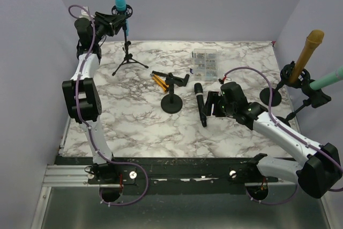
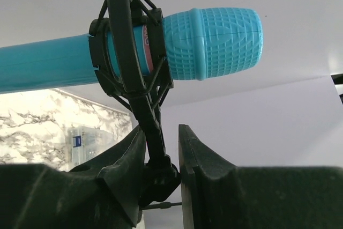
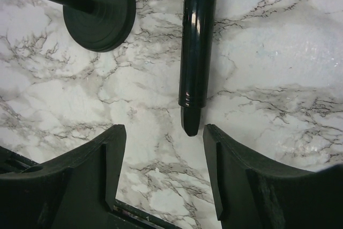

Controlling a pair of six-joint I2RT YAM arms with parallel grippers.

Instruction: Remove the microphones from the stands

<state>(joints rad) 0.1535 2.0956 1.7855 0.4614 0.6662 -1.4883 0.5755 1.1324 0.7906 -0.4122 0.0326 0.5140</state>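
Left claw [image 1: 115, 21]: raised at the far left corner, at the neck of the tripod stand [image 1: 128, 57]. My fingers [image 2: 198, 175] sit on either side of the stem [image 2: 153, 127] just under the shock mount [image 2: 126, 52]. One pad is against the stem and a sliver of light shows at the other, so I cannot tell whether I truly grip it.
Cyan microphone [image 2: 211, 44]: still seated in the shock mount on top of the tripod stand, lying crosswise above my fingers, with its grille head clear of the mount.
In the way: the elastic cords and ring of the shock mount wrap the microphone's body.
Right claw [image 3: 163, 132]: released, jaws wide apart, low over the marble table [image 1: 134, 127].
Black microphone [image 3: 197, 46]: lying flat on the table, its tail end pointing into the gap between my right fingers but touching neither.
Round-base stand [image 1: 172, 103]: just beside the black microphone, on its left.
Orange-handled tool [image 1: 158, 80]: on the table behind that stand.
Clear plastic box [image 1: 205, 64]: toward the far edge, near the middle.
Tan microphone [image 1: 307, 49]: tilted in a mount at the far right.
Green microphone [image 1: 327, 80]: in another mount just beside the tan one, at the right edge.
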